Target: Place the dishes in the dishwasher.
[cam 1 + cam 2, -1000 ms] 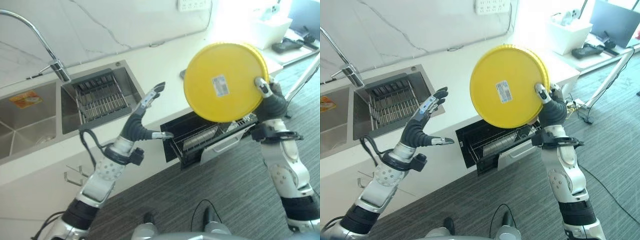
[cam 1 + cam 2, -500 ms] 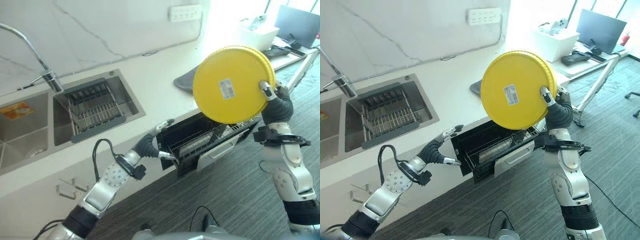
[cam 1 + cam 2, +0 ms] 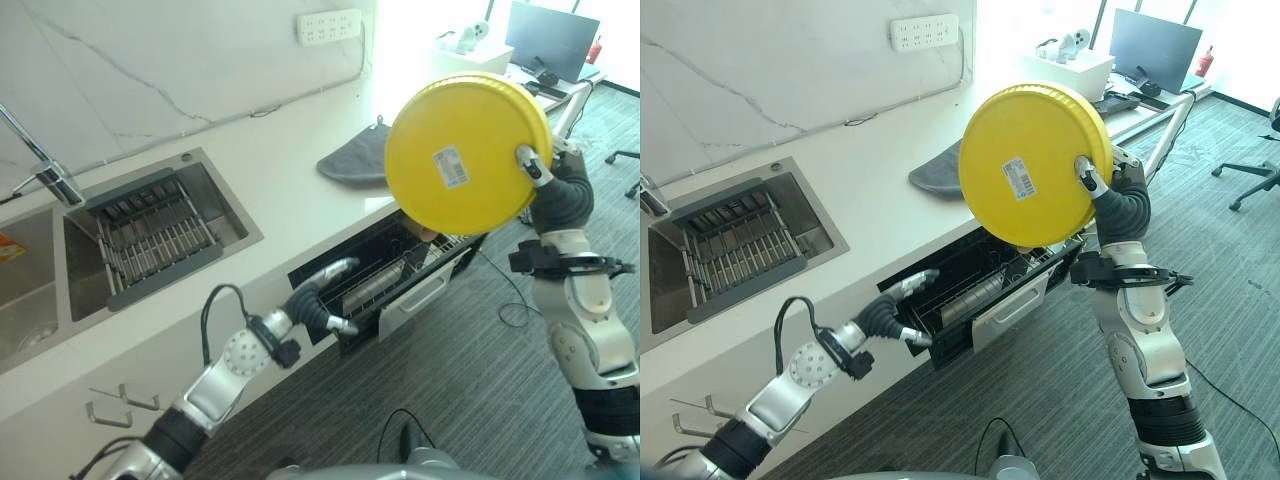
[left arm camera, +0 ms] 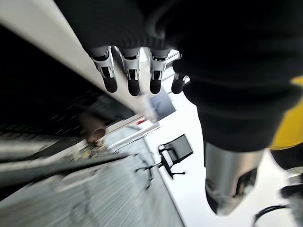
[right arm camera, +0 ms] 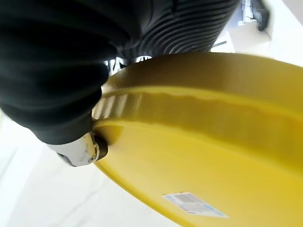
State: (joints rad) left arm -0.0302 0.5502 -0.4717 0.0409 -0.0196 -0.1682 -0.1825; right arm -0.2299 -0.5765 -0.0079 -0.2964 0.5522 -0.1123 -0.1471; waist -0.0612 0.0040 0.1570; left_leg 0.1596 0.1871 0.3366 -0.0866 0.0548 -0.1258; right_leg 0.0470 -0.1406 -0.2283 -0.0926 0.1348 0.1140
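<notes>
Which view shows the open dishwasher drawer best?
The right eye view: the dishwasher drawer shows pulled out with its wire rack, below the yellow plate. The left eye view shows it similarly, partly behind the plate. The left wrist view gives a dark blur.

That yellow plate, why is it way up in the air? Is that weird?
A bit odd: the right hand holds the yellow plate upright by its edge, high above the open dishwasher drawer, not in the rack yet.
</notes>
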